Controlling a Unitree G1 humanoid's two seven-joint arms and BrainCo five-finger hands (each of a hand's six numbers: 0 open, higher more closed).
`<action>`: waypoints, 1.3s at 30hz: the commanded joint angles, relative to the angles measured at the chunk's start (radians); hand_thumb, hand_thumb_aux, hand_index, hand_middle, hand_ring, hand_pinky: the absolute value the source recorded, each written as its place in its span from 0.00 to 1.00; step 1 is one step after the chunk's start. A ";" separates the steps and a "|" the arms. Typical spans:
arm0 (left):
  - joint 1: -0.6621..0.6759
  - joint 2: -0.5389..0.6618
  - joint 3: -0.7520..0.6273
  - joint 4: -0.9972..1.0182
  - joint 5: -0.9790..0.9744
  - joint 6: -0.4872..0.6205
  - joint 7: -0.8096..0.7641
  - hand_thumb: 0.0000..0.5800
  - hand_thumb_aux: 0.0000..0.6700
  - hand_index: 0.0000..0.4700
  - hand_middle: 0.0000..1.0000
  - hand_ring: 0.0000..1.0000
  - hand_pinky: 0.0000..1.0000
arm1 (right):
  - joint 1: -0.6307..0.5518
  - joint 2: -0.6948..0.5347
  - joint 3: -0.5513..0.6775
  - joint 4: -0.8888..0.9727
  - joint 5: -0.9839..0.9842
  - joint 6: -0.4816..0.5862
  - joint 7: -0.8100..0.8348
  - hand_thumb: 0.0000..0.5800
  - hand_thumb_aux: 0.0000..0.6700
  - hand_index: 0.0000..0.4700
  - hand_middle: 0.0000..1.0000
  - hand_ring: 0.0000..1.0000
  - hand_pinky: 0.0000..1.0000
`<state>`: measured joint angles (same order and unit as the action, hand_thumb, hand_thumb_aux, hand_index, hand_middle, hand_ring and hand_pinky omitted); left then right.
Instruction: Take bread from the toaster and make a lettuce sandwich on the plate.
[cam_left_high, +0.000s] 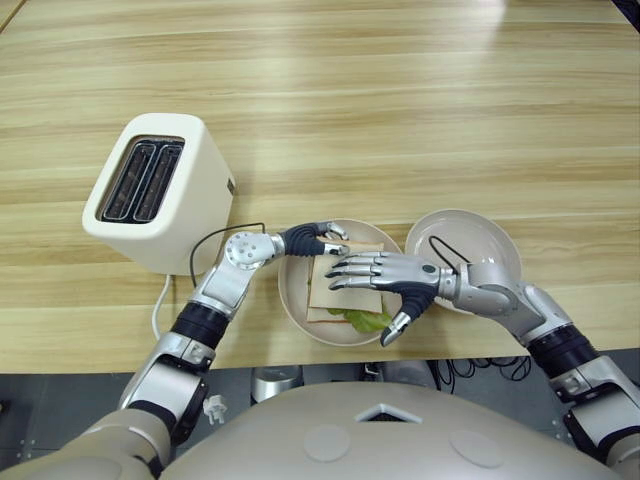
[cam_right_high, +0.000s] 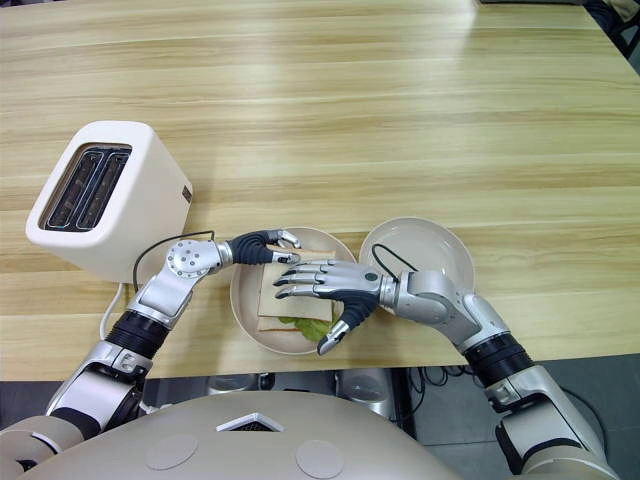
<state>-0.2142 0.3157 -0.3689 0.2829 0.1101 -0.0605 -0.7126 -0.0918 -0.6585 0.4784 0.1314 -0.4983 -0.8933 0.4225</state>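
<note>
A: Bread (cam_left_high: 318, 288) location?
B: On the plate (cam_left_high: 289, 300), near edge of the table (cam_left_high: 400, 100), straight ahead. Top slice flat, lettuce (cam_left_high: 365, 320) poking out from under it on the near side.
A: Right hand (cam_left_high: 395, 275)?
B: Palm down over the top slice. Fingers (cam_left_high: 355, 270) stretched out straight and spread, pointing left, thumb angled down toward the lettuce. Nothing gripped. Resting on the slice or just above it, cannot tell.
A: Left hand (cam_left_high: 310, 240)?
B: At the plate's far-left rim, right against the far-left corner of the slice. Holding that corner or only touching it, cannot tell.
A: Toaster (cam_left_high: 165, 195)?
B: Far left, well apart from the plate, upright, two slots facing up, dark inside. White cord (cam_left_high: 158, 305) running off its near side, thin black cable (cam_left_high: 210, 240) looping by the left wrist.
A: Anything else?
B: Second plate (cam_left_high: 485, 235) just right of the first, rims nearly touching, right wrist lying across its near-left edge.
</note>
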 joint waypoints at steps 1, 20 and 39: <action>-0.038 0.007 0.022 0.007 0.066 -0.057 0.104 0.88 0.65 0.64 1.00 1.00 1.00 | 0.061 -0.056 0.073 0.051 -0.028 0.092 0.147 0.00 0.00 0.00 0.00 0.00 0.00; -0.068 0.064 0.094 -0.180 0.504 -0.003 0.699 0.00 0.00 0.00 0.00 0.00 0.00 | 0.038 -0.011 0.026 0.065 -0.064 0.076 0.021 0.00 0.00 0.00 0.00 0.00 0.00; 0.122 0.038 0.274 -0.405 0.240 -0.097 0.664 0.79 0.54 0.53 0.53 0.53 0.53 | -0.068 0.139 -0.153 0.051 -0.055 -0.048 -0.326 0.00 0.00 0.00 0.00 0.00 0.00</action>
<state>-0.1119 0.3410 -0.1486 -0.1208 0.3991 -0.1458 -0.0514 -0.1548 -0.5338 0.3669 0.1995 -0.5861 -0.9200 0.1449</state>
